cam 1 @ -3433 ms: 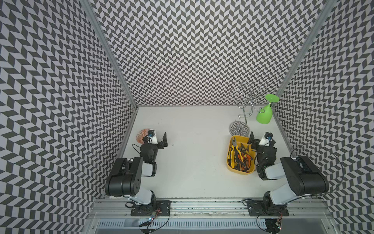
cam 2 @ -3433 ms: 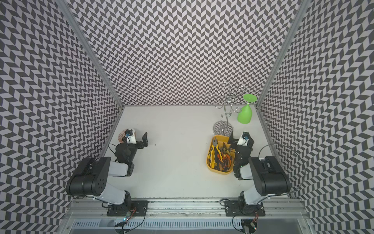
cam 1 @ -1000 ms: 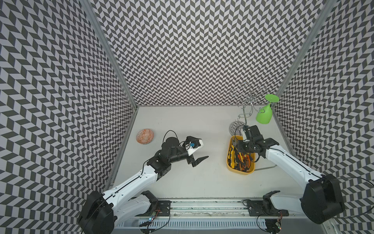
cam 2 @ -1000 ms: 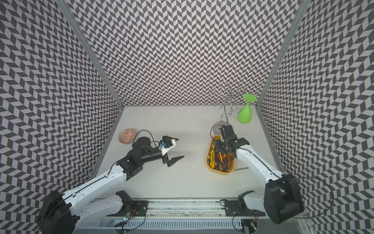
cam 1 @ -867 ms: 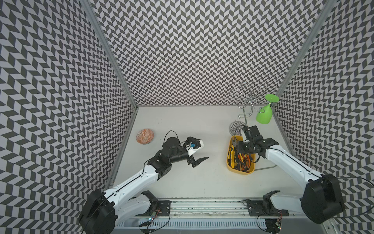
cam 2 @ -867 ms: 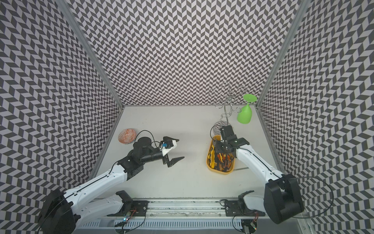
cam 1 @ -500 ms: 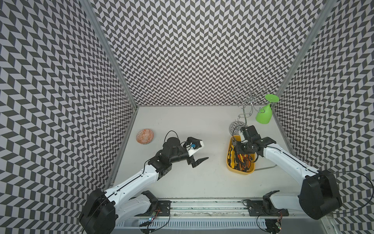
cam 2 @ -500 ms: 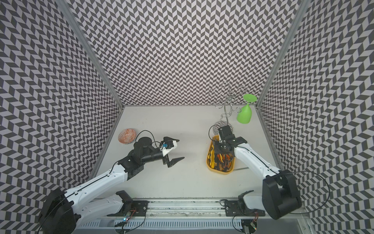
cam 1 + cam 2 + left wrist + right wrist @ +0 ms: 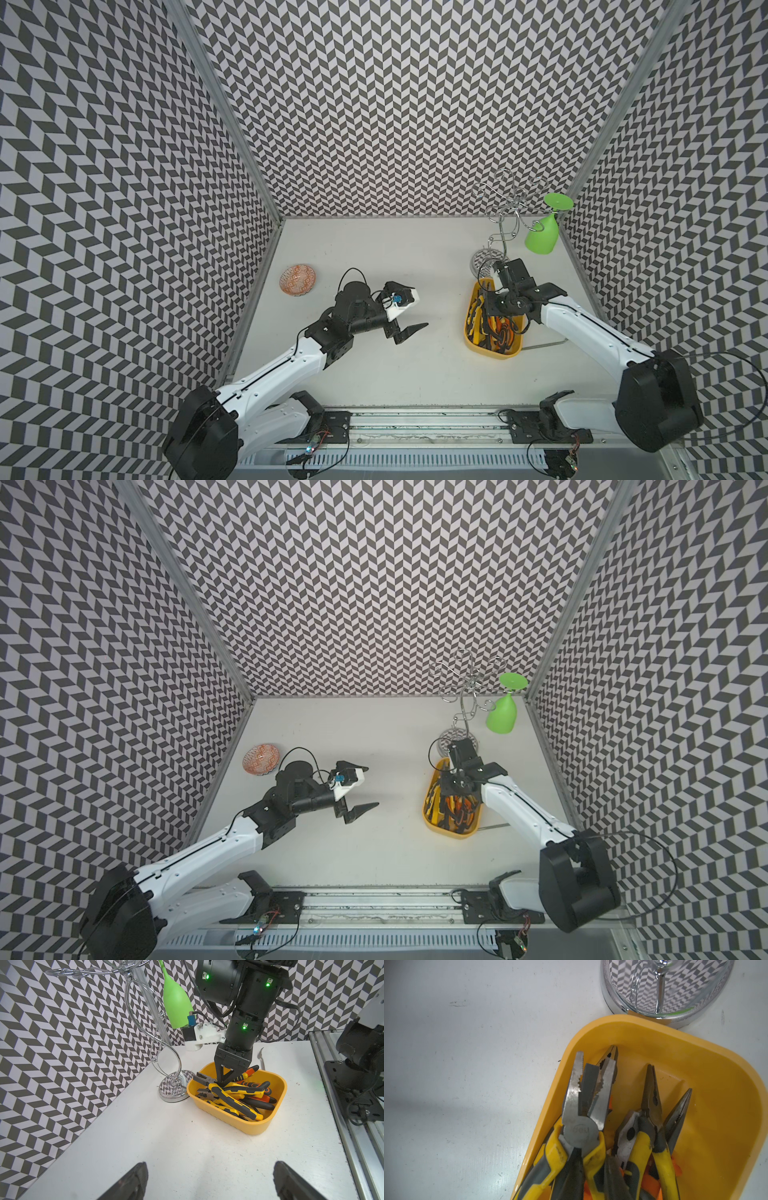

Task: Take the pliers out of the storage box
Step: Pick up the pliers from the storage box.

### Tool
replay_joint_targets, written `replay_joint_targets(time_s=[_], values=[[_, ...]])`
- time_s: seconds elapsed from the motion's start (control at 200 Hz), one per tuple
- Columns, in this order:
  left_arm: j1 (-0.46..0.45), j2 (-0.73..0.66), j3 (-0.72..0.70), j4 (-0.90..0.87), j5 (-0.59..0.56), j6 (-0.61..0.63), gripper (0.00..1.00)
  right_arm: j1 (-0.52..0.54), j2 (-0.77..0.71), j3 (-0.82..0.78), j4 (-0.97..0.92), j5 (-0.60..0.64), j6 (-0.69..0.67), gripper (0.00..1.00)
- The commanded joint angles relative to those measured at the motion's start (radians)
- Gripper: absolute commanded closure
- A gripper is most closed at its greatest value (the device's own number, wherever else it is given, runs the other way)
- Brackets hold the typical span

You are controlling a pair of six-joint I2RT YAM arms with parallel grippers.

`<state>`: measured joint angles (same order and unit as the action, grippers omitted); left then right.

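Chevron-patterned walls close in a white table (image 9: 374, 374), seen from above. At the left of the frame, near the wall, sits a round orange-patterned bowl (image 9: 297, 279), untouched. Right of it, toward the middle, the left gripper (image 9: 372, 785) hangs over bare table with its jaws spread wide, just where it hung a second ago (a waiting pose, I judge). Further right lies the yellow storage box (image 9: 494, 354). All the pliers (image 9: 234, 1093) are still inside it, heaped with their noses toward the chrome stand (image 9: 503, 224).

The change is here. A second ago the right gripper (image 9: 222, 1082) held its fingers partly apart over the heap. Now it has pressed them together on a handle of the topmost yellow-and-black pair, close to the pivot. So the grasp looks made and the lift comes next; nothing has left the tub yet. A few seconds back both arms were folded near the rail; now both reach out. At the far right a green glass (image 9: 541, 235) hangs upside down on the stand.
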<state>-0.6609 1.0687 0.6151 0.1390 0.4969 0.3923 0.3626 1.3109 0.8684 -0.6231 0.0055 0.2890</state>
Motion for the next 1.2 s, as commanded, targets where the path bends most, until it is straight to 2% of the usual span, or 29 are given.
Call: replay_joint_targets(time_s=[0.0, 0.07, 0.23, 0.28, 0.366, 0.476, 0.636, 0.801, 0.981, 1.046, 1.197], values=[[0.007, -0.001, 0.001, 0.063, 0.029, -0.068, 0.02, 0.005, -0.068, -0.038, 0.035, 0.014, 0.018, 0.96], [0.009, 0.000, -0.003, 0.115, 0.041, -0.132, 0.02, 0.006, -0.102, -0.061, 0.070, 0.015, 0.012, 1.00], [0.010, 0.034, 0.000, 0.230, 0.095, -0.281, 0.02, 0.005, -0.172, -0.124, 0.152, 0.021, 0.008, 1.00], [0.009, 0.057, 0.007, 0.258, 0.088, -0.339, 0.02, 0.005, -0.194, -0.142, 0.178, 0.014, 0.007, 1.00], [0.009, 0.102, 0.033, 0.284, 0.006, -0.483, 0.02, 0.005, -0.231, -0.168, 0.228, 0.003, 0.006, 1.00], [0.006, 0.187, 0.106, 0.267, 0.005, -0.581, 0.02, 0.005, -0.285, -0.201, 0.294, -0.007, 0.009, 1.00], [0.001, 0.310, 0.262, 0.138, -0.006, -0.756, 0.02, 0.005, -0.342, -0.237, 0.366, -0.024, 0.020, 1.00], [-0.027, 0.390, 0.306, 0.178, 0.030, -0.831, 0.02, 0.005, -0.393, -0.257, 0.424, -0.049, 0.042, 1.00], [-0.080, 0.448, 0.347, 0.216, 0.002, -0.850, 0.11, 0.005, -0.476, -0.300, 0.522, -0.083, 0.101, 1.00], [-0.086, 0.479, 0.377, 0.224, -0.026, -0.893, 0.18, 0.004, -0.498, -0.320, 0.564, -0.101, 0.104, 1.00], [-0.106, 0.577, 0.518, 0.156, -0.064, -0.954, 0.27, 0.005, -0.509, -0.334, 0.606, -0.129, 0.095, 1.00]])
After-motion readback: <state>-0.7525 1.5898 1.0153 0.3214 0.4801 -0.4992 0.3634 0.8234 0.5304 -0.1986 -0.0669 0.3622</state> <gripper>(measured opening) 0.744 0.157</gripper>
